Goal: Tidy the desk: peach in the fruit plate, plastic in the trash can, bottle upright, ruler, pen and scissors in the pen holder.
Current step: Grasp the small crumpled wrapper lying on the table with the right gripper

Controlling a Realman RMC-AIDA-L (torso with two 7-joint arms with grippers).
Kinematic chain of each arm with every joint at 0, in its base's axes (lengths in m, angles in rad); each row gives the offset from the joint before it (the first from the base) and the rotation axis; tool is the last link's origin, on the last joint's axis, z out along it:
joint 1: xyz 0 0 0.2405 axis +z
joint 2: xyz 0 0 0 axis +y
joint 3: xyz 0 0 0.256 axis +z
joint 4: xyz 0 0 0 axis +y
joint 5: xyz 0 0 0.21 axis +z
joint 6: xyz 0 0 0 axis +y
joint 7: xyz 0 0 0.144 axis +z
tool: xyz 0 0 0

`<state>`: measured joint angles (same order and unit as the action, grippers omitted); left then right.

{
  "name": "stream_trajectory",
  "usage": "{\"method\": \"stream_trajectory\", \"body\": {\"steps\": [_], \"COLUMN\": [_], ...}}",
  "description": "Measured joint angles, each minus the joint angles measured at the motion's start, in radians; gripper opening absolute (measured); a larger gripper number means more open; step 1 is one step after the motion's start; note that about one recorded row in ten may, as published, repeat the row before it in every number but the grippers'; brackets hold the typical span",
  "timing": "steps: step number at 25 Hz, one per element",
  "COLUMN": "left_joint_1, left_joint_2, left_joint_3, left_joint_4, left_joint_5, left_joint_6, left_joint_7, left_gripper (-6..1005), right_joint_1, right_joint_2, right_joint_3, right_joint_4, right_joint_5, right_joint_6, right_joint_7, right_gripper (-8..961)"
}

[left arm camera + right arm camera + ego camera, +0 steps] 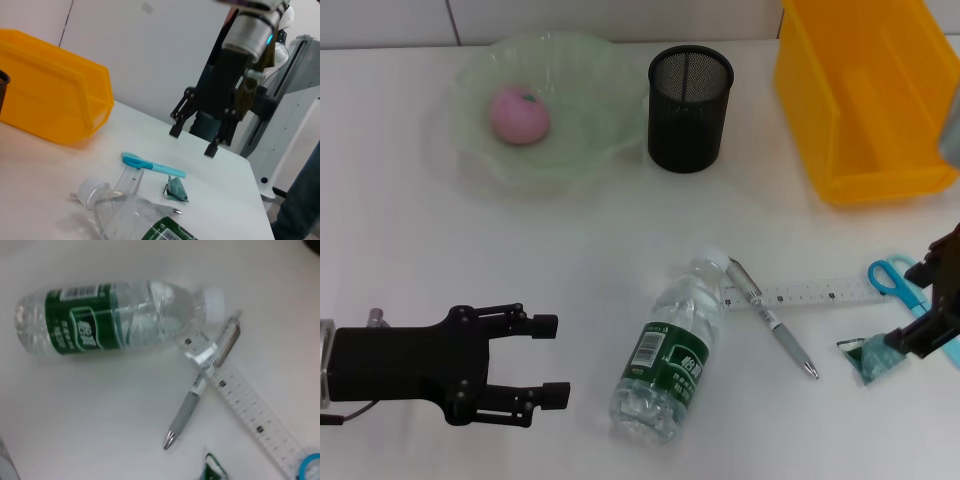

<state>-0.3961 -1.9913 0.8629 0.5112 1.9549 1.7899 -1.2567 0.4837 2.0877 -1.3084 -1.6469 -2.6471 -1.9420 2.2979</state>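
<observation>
White desk (410, 300) seen from the head camera, with both arms at its near edge. The pink round peach (519, 114) lies inside the pale green, wavy-rimmed glass fruit plate (582, 150) at far left; just right of the plate stands the black wire-mesh cylindrical pen holder (690, 108), and at far right sits the yellow plastic bin (860, 110). The clear plastic water bottle with a green label (667, 357) lies on its side near the centre, its white cap toward the far right. The silver-and-clear ballpoint pen (772, 318) lies diagonally just right of the cap, crossing over the left end of the transparent straight ruler (820, 293), which extends rightward to the light-blue-handled scissors (898, 285). A small crumpled piece of green and silver plastic wrapper (868, 357) lies on the desk near the scissors. The black left gripper (548, 360) rests low at near left, its jaws spread open and empty, pointing toward the bottle. The black right gripper (196, 139) hangs above the wrapper and scissors at near right, its fingers (177, 129) parted and holding nothing, as the left wrist view shows.
</observation>
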Motion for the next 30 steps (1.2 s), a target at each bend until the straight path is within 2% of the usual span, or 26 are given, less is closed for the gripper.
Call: {"method": "stream_trajectory", "body": {"steps": [10, 20, 30], "left_joint_1": [-0.002, -0.01, -0.012], "left_joint_2": [0.004, 0.004, 0.005], "left_joint_3": [0.0, 0.001, 0.001], "left_joint_4": [-0.003, -0.005, -0.005], "left_joint_5": [0.001, 0.007, 0.007], "left_joint_6": [0.0, -0.006, -0.009], "left_joint_7": [-0.002, -0.004, -0.012], "left_gripper": [852, 850, 849], "right_joint_1": [-0.04, -0.049, -0.045], "right_joint_2": [-0.003, -0.004, -0.005], "right_joint_3": [-0.145, -0.156, -0.175], "right_joint_4": [0.133, 0.175, 0.19], "right_joint_5": [-0.022, -0.031, -0.045], "right_joint_6": [0.174, 0.214, 0.224], "right_joint_7": [-0.035, -0.143, -0.161], "right_gripper": [801, 800, 774]}}
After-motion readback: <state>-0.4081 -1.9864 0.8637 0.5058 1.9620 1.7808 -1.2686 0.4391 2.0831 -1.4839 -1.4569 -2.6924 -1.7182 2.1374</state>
